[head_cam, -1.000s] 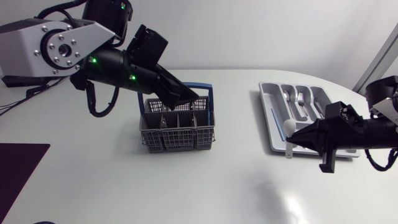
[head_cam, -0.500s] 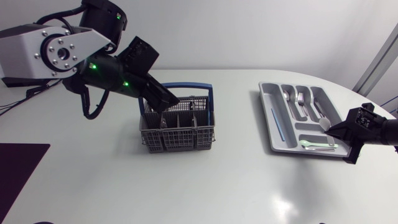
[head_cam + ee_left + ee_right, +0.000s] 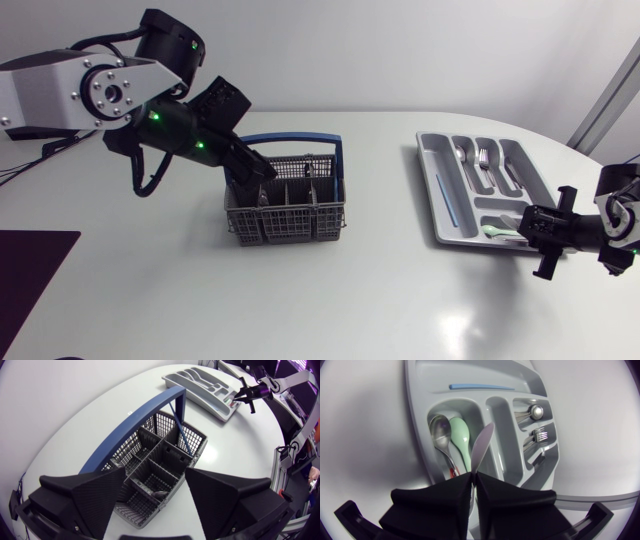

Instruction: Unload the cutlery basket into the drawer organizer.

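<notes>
Head view: right gripper (image 3: 531, 229), carrying the white spoon (image 3: 497, 231) 1 second ago, is over the drawer organizer (image 3: 432, 175); spoon still held. Left wrist view: left gripper (image 3: 262, 172) spread wide over the cutlery basket (image 3: 285, 215), well apart from the organizer; 1 utensil (image 3: 160, 494) awaits. Right wrist view: fingers (image 3: 440, 497) pinched together.

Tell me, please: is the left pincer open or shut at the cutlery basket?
Open. In the left wrist view the left pincer has its two fingers wide apart over the cutlery basket, with nothing held between them.
</notes>
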Robot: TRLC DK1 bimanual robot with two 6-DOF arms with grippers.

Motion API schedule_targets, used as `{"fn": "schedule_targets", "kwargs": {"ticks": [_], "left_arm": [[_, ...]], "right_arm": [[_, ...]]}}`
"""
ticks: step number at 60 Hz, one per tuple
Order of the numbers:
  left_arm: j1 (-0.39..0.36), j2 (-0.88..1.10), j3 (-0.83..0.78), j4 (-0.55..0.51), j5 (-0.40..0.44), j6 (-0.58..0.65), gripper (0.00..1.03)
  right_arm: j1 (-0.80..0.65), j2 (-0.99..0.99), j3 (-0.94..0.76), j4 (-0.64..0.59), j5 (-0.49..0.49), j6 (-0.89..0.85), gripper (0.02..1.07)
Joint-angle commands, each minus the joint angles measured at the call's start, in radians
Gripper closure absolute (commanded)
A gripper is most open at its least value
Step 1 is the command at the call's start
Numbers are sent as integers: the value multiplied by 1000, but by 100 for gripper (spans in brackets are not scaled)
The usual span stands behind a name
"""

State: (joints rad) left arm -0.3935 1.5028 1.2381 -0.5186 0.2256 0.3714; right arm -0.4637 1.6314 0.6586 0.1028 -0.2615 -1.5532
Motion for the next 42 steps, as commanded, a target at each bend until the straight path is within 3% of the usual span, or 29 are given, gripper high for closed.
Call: {"fn": "schedule_targets", "kwargs": {"ticks": [1,6,16,22,33,42], "left_arm": [[16,22,-29,-15,-9,29,20],[19,25,-39,-17,-8,34,20],[28,33,-46,-18,-9,49,20],[33,43,-46,-21,-11,52,20],[25,68,-46,-20,-29,50,20],[-2,51,-58,-21,-52,107,21]], "right_arm": [[26,35,-40,41,39,-21,81],[40,50,-48,63,62,-21,73],[40,31,-42,66,71,4,43],[36,-16,-36,57,64,39,33],[31,-93,-10,-14,42,130,20],[36,-154,-8,-107,5,173,17]]}}
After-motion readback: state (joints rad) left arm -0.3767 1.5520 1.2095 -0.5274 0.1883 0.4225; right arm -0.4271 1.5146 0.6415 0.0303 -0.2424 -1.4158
